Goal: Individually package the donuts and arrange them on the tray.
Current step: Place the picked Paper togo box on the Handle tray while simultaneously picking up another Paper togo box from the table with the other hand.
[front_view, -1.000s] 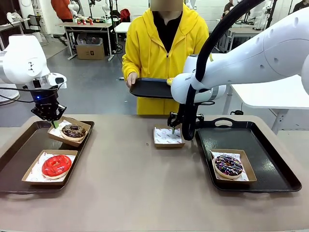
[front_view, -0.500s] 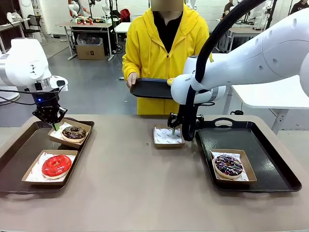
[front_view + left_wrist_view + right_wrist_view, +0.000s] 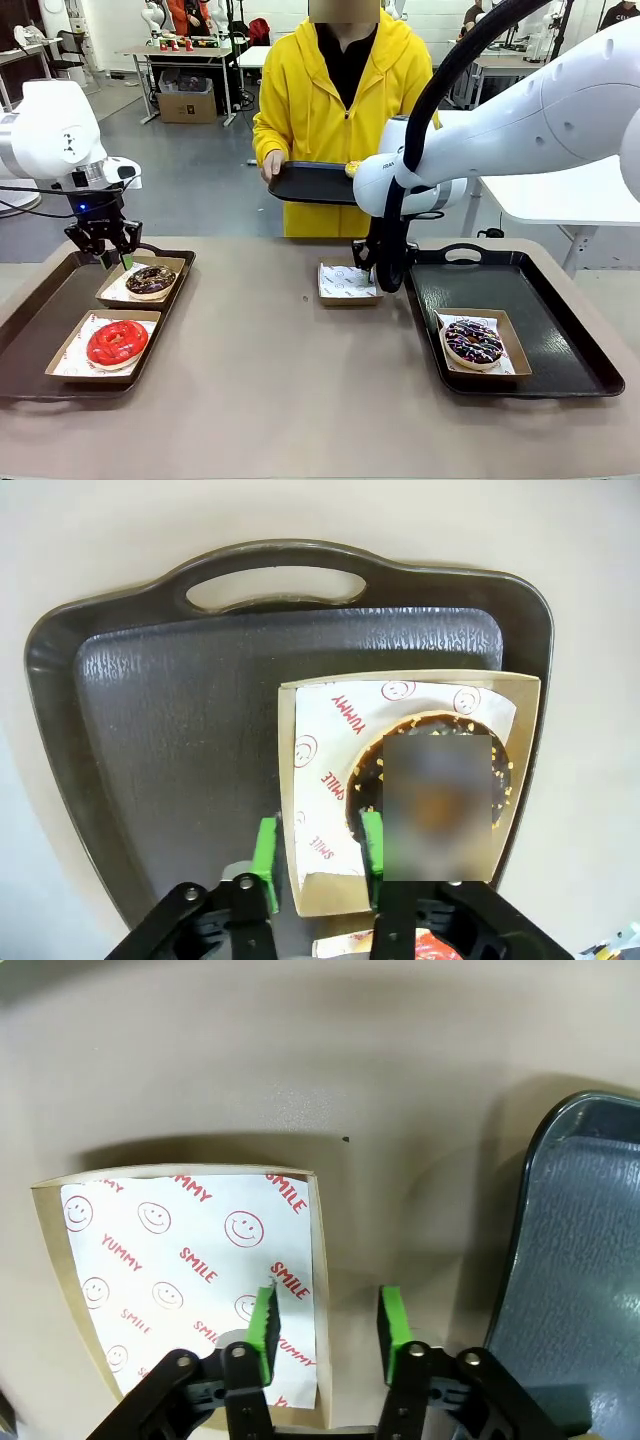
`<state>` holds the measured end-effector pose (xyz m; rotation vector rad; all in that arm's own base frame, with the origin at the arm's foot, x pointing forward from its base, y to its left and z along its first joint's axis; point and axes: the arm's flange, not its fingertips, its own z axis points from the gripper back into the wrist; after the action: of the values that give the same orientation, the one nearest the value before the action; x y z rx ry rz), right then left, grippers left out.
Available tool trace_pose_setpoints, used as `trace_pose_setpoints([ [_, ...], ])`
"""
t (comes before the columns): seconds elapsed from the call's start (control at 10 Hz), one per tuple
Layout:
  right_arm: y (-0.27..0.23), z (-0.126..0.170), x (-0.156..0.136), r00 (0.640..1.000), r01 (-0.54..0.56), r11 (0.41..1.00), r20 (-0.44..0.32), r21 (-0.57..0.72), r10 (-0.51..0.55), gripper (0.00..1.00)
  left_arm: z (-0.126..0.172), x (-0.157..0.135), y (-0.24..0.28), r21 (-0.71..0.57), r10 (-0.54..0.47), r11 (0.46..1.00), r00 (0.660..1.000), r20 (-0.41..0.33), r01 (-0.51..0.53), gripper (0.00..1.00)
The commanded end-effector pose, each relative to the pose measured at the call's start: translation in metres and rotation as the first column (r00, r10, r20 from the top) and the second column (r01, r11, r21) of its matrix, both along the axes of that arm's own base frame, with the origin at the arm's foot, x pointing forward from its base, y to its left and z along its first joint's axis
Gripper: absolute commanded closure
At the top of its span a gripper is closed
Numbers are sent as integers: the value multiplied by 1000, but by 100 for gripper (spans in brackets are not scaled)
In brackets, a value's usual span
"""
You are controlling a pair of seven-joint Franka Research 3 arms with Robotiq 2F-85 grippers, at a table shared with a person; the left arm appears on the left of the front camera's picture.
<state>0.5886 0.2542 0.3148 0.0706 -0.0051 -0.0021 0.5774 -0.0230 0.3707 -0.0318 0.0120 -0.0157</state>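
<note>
Here the left pincer (image 3: 318, 852) stands open astride the wall of the chocolate donut (image 3: 151, 279)'s box (image 3: 300, 780). The right pincer (image 3: 327, 1325) gapes, gripping nothing, over an empty box (image 3: 190, 1260)'s edge.

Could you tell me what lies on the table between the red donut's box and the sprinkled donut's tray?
In the front view, the empty box and bare tabletop separate the red donut from the right tray.
</note>
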Motion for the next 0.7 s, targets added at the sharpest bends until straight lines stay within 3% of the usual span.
trace_pose_setpoints([
  [0.0,3,-1,3,1000,-11,1000,3,15,11,100,3,0,3,-23,-20,1000,1000,5,21,0],
  [0.1,3,0,3,1000,-9,1000,5,14,9,100,3,-1,3,-24,-20,1000,1000,3,20,8],
  [0.2,3,0,3,1000,-8,1000,6,14,8,100,3,-1,4,-25,-21,999,1000,0,21,0],
  [0.6,5,2,-1,1000,-9,1000,1,15,9,100,6,-1,5,-49,-28,998,1000,-12,28,0],
])
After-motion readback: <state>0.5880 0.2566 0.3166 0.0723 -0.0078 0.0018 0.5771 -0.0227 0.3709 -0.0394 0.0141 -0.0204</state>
